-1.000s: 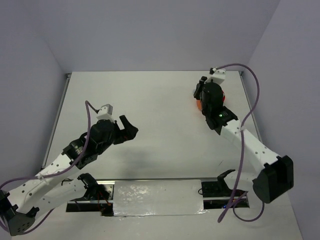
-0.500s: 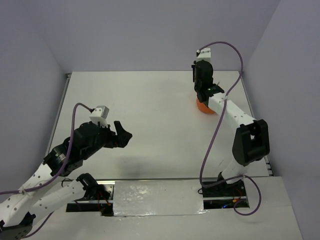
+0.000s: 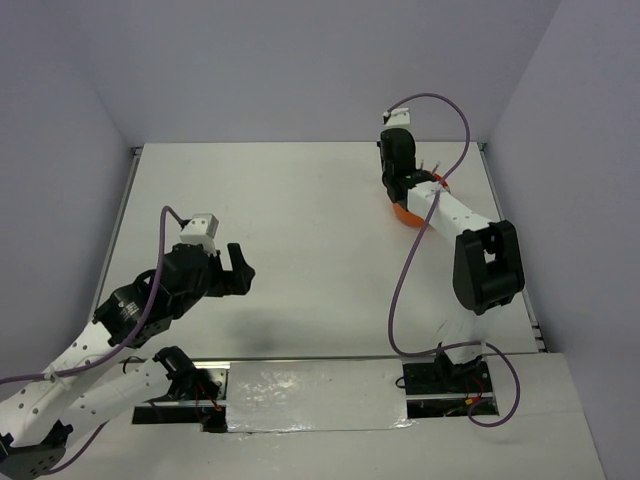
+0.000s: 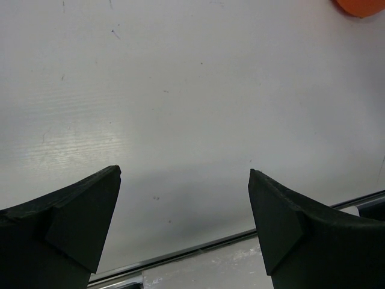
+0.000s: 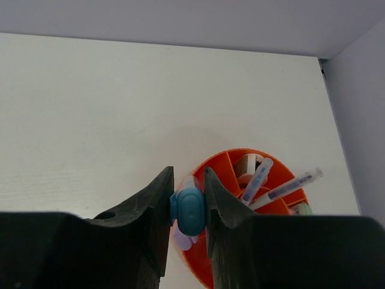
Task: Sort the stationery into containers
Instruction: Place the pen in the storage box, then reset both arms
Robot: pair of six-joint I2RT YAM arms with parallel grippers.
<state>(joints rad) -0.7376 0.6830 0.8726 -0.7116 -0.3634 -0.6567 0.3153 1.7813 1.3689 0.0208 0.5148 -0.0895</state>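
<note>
The round orange organiser (image 5: 224, 170) sits on the white table near the far right corner. It also shows in the top view (image 3: 405, 214) and at the upper right edge of the left wrist view (image 4: 361, 6). Two thin clear pens (image 5: 257, 178) and a pale green stick (image 5: 302, 209) stand in its compartments. My right gripper (image 5: 188, 176) is shut on a blue-and-clear piece (image 5: 190, 211), held over the organiser's left rim; it points mostly level, toward the back, there in the top view (image 3: 402, 196). My left gripper (image 4: 183, 174) is open and empty above bare table, at mid left in the top view (image 3: 240, 270).
Side walls stand close to the organiser at the back and right (image 5: 361, 120). A metal rail (image 4: 180, 253) runs along the table's near edge under the left gripper. The right arm's folded elbow (image 3: 485, 265) rises over the right side of the table.
The right arm has folded upright and its gripper has shifted a little back and left over the organiser, still holding the blue piece. The left gripper has drawn back slightly to the left.
</note>
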